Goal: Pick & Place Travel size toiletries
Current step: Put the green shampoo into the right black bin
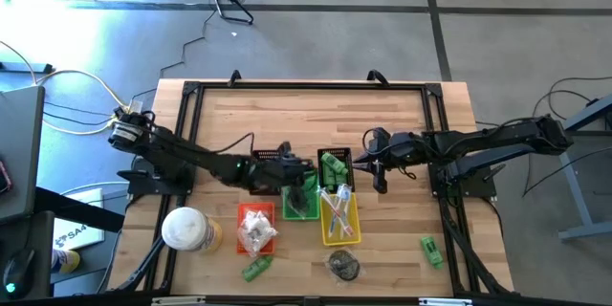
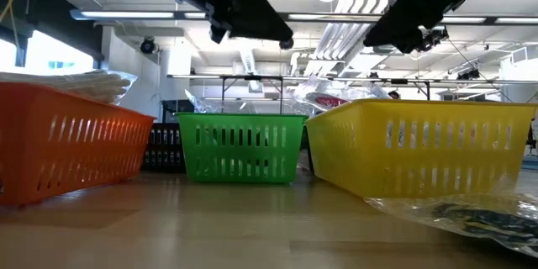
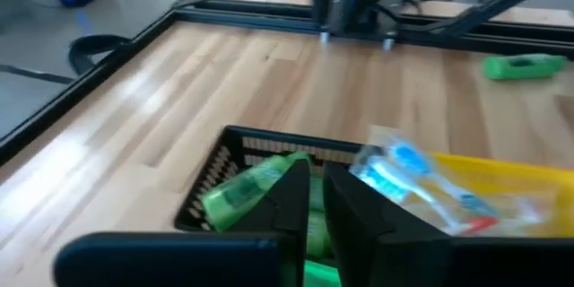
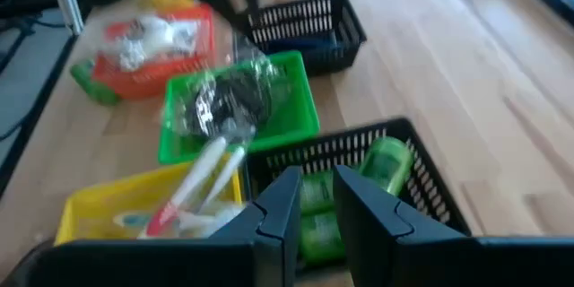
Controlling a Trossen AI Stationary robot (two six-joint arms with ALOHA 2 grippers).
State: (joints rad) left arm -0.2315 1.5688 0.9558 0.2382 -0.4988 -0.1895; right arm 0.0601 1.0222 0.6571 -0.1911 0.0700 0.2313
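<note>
Left gripper [image 3: 314, 199]: fingers nearly shut, empty, above black basket [image 3: 235, 143] w/ green tubes [image 3: 247, 190]. Right gripper [image 4: 312, 204]: narrow, empty. High and left wrist views: stray green tube [image 1: 431, 250] on table.

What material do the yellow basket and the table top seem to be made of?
Yellow basket: most likely moulded plastic, matte to slightly glossy; its walls are one even colour and cut with regular vertical slots.
Table top: apparently wood, butcher-block style with a smooth finish; it shows narrow pale strips with grain, inside a dark frame.
</note>
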